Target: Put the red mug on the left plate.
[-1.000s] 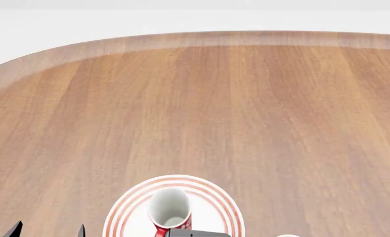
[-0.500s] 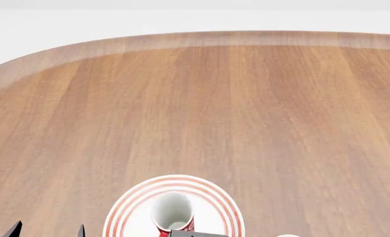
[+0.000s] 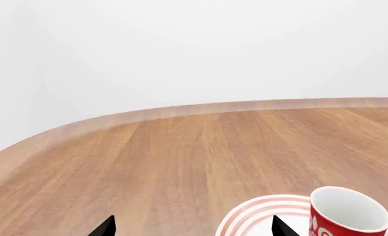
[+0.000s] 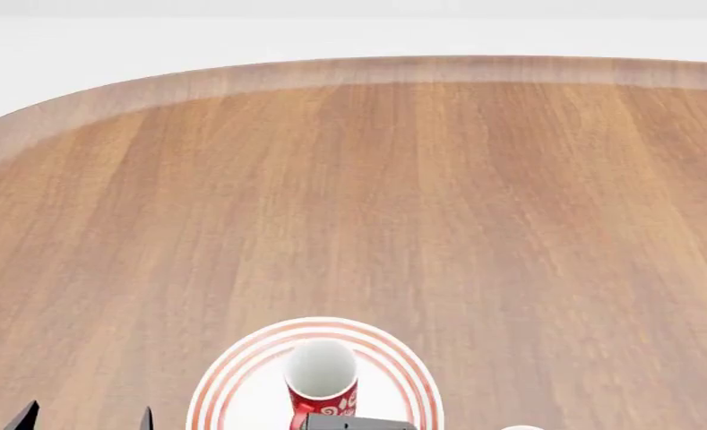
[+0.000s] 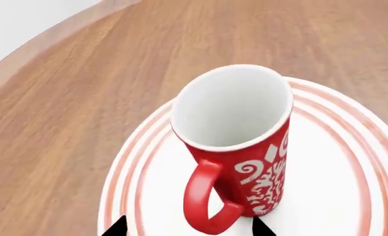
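The red mug (image 4: pixel 321 379) now stands nearly upright, seemingly resting on the left plate (image 4: pixel 239 381).

Red mug (image 3: pixel 348 216) stands on red-ringed plate (image 3: pixel 259 216), lower right of frame; two dark fingers (image 3: pixel 105 227) spread apart; wooden table (image 3: pixel 180 157).

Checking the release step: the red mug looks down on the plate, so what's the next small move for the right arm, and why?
Probably draw the right gripper straight back from the handle. The red mug stands upright on the left plate, well inside its rings, and the fingertips sit on either side of the handle with gaps showing, so it looks released. A sideways pull could catch the handle and tip it.
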You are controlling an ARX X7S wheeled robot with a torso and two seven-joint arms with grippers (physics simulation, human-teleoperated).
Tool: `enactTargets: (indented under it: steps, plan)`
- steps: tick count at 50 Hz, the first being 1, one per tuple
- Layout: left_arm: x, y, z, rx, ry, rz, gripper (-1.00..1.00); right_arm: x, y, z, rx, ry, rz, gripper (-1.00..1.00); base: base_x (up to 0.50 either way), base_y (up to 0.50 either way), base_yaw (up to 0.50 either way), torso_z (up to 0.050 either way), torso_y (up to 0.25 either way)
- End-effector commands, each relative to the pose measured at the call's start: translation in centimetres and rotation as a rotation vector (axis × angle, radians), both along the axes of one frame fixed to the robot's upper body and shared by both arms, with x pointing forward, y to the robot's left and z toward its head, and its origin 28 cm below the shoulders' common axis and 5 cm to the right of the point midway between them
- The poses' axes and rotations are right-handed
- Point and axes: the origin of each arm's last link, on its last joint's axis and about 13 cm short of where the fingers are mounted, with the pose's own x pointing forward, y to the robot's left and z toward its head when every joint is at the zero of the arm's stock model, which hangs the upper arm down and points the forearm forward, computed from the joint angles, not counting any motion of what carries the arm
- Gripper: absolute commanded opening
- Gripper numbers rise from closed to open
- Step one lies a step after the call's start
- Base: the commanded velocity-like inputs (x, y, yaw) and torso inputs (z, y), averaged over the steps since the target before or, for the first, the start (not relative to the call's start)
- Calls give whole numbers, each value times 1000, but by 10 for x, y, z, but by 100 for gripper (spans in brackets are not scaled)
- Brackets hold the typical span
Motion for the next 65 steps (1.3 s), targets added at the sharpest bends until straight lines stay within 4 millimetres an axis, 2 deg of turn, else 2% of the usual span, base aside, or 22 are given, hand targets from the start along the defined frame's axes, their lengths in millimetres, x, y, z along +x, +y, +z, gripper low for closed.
enactTargets:
  steps: [1, 12, 17, 24, 33, 52, 65]
  plan:
    - [0, 0, 0, 1, -1, 0, 100, -7, -1, 13, 14, -33, 7, 100, 0, 0, 0, 0, 0]
    - [-2, 1, 4, 2, -13, 5, 100, -30, -9, 48, 60, -151, 10, 100, 0, 0, 0, 0, 0]
    - [-3, 1, 5, 3, -17, 6, 100, -37, -13, 59, 27, -235, -13, 100, 0, 0, 0, 0, 0]
    - [-7, 0, 11, 7, -36, 4, 100, -59, -17, 90, 73, -332, 5, 100, 0, 0, 0, 0, 0]
    - [-14, 0, 21, 15, -71, 5, 100, -76, -21, 118, 97, -427, -5, 100, 0, 0, 0, 0, 0]
    - [-29, -2, 39, 22, -136, -2, 100, -106, -31, 149, 142, -552, -18, 100, 0, 0, 0, 0, 0]
    - [-40, -4, 51, 24, -184, -12, 100, -120, -35, 160, 158, -601, -15, 100, 0, 0, 0, 0, 0]
